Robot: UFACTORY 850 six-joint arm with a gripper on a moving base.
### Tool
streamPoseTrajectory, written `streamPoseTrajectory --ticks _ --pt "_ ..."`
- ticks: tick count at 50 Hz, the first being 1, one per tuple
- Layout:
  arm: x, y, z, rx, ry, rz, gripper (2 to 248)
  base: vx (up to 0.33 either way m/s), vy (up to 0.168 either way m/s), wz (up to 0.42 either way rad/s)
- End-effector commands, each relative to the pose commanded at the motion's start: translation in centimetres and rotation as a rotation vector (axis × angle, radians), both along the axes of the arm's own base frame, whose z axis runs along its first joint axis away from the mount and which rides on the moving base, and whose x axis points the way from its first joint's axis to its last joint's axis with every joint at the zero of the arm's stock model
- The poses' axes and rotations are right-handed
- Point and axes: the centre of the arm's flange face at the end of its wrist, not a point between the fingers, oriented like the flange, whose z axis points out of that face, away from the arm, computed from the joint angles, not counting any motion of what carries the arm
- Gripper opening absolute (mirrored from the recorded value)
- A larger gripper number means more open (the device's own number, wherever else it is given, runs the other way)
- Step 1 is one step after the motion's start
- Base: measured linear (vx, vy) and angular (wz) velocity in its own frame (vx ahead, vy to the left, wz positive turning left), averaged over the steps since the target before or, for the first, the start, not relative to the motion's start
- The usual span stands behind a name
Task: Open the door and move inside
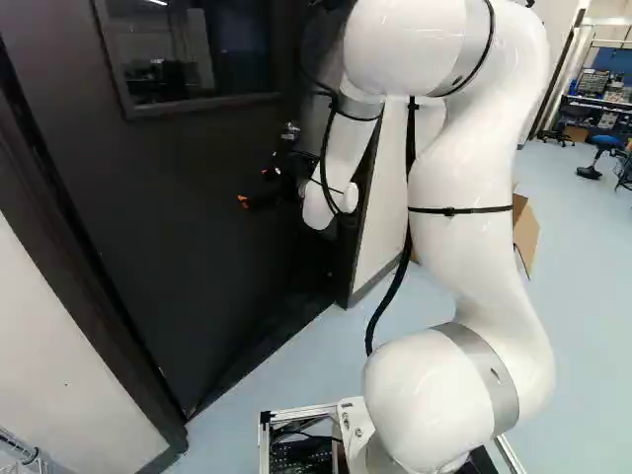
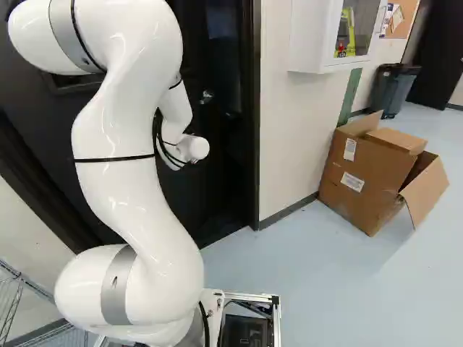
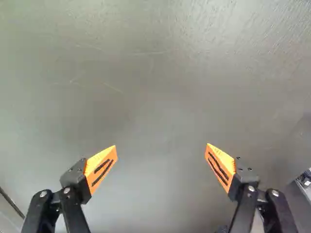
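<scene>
My gripper (image 1: 255, 187) is in front of the dark door (image 1: 197, 247), lower than its window (image 1: 193, 54). The round metal knob (image 1: 290, 130) shows just above the wrist; in the right base view the knob (image 2: 207, 96) is beside the arm's wrist. In the wrist view the gripper (image 3: 161, 150) stands open, its orange-padded fingers wide apart with nothing between them. Ahead of them the plain door face (image 3: 160, 87) fills most of the view. A dark strip lies between the knob and the frame post (image 2: 251, 144); I cannot tell whether the door is ajar.
A pale wall (image 2: 289, 130) with a white cabinet (image 2: 312, 36) adjoins the door frame. Open cardboard boxes (image 2: 369, 170) stand by it on the blue floor (image 2: 311, 289). A dark bin (image 2: 394, 88) is farther back. Wire shelving (image 2: 11, 303) stands near the base's left.
</scene>
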Motion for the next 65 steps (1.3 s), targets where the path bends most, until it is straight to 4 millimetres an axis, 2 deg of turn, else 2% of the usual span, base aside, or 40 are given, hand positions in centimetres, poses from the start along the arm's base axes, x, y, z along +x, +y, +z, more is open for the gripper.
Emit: streamPoseTrajectory --ticks 20,65 --pt "1.3 0.7 -0.2 0.002 -0.01 0.009 247 0.0 0.0 0.0" --pt "4.8 4.2 -0.7 0.008 -0.044 0.058 247 0.0 0.0 0.0"
